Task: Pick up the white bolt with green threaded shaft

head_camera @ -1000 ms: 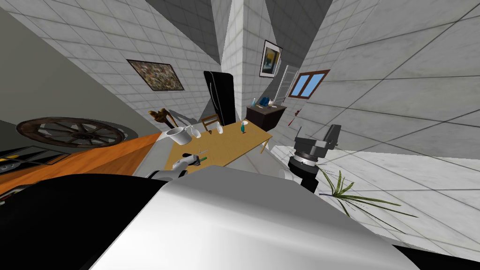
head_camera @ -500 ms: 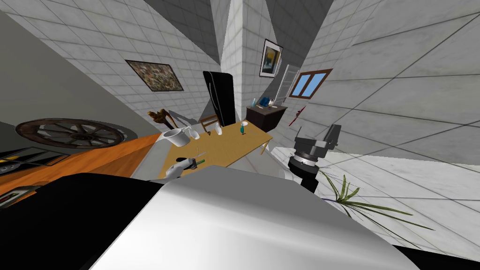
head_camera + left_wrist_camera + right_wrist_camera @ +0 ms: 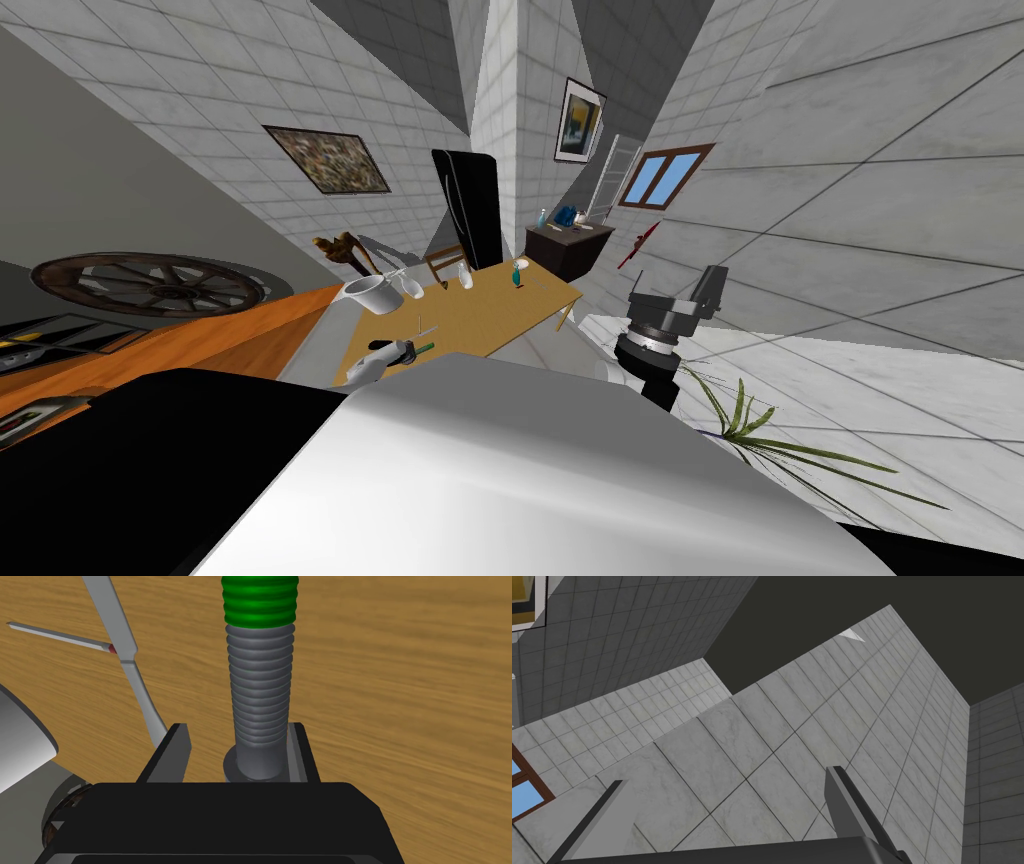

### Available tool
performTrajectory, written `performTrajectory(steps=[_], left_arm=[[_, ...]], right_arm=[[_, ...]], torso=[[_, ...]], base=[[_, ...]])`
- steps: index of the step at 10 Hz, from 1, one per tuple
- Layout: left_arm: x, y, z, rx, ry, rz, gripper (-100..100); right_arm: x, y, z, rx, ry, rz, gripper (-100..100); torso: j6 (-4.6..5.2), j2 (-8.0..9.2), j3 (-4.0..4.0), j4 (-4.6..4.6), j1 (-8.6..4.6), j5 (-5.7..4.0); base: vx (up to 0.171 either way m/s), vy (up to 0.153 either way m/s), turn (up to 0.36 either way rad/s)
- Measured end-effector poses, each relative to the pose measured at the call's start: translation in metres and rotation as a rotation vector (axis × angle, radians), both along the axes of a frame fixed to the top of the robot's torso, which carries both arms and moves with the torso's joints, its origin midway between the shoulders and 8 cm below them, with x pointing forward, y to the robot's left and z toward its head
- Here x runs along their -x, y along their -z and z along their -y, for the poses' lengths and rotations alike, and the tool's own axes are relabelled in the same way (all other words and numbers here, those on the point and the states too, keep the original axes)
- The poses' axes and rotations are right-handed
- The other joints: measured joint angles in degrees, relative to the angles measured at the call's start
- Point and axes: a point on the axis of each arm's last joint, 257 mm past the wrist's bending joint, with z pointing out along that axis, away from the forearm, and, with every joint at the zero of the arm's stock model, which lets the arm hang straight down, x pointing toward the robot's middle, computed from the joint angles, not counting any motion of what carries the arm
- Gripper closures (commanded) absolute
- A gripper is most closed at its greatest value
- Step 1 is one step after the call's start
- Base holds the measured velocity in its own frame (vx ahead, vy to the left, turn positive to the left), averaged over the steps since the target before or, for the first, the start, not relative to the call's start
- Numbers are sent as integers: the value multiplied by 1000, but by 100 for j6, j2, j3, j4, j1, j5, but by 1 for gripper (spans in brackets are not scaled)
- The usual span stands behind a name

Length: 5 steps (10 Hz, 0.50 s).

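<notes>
Bolt point(image 3: 257, 701) is sitting between the fingers of the left gripper point(image 3: 237, 726), with its shaft running straight out along the gripper's axis. It is showing grey ribbed thread near the base, green thread at the far end, and a wider collar at the foot, just above the dark gripper body. The fingers are standing narrower than fully open. One is pressing the side of the shaft and the other is leaving a wide gap to it, so I am judging the clamp to be acting on the collar or head lower down, hidden by the body. That would make it held, but off-centre. Holding it end-on like this is probably keeping the long thread free and the grip on the widest part. In the head view the left gripper point(image 3: 395, 352) is hanging over the near edge of the wooden table point(image 3: 500, 310), with the bolt's green tip point(image 3: 424, 347) pointing toward the table's middle. Whether the bolt is clear of the top, I cannot tell. A flat grey tool point(image 3: 127, 651) and a thin grey rod point(image 3: 60, 637) with a red mark are lying on the wood just beside the gripper, near enough to snag on a sideways move. A white pot point(image 3: 370, 292) is standing farther back. The right gripper point(image 3: 724, 776) is raised off to the side, well apart from the table, with its fingers wide open and holding nothing, presumably parked out of the way.
</notes>
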Motion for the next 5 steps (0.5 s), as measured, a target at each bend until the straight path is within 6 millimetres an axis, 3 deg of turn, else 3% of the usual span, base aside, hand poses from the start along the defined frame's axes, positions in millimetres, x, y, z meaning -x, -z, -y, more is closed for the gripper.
performTrajectory(steps=[3,4,5], left_arm=[[-1,-1,-1,-1,0,1,100],[-1,-1,-1,-1,1,2,0],[-1,-1,-1,-1,1,2,100]], right_arm=[[0,0,0,0,0,0,0],[0,0,0,0,0,0,0],[0,0,0,0,0,0,0]], torso=[[-2,6,3,-1,0,2],[-2,6,3,-1,-1,2],[-3,7,3,-1,-1,2]], base=[[0,0,0],[0,0,0],[-46,-2,-6]])
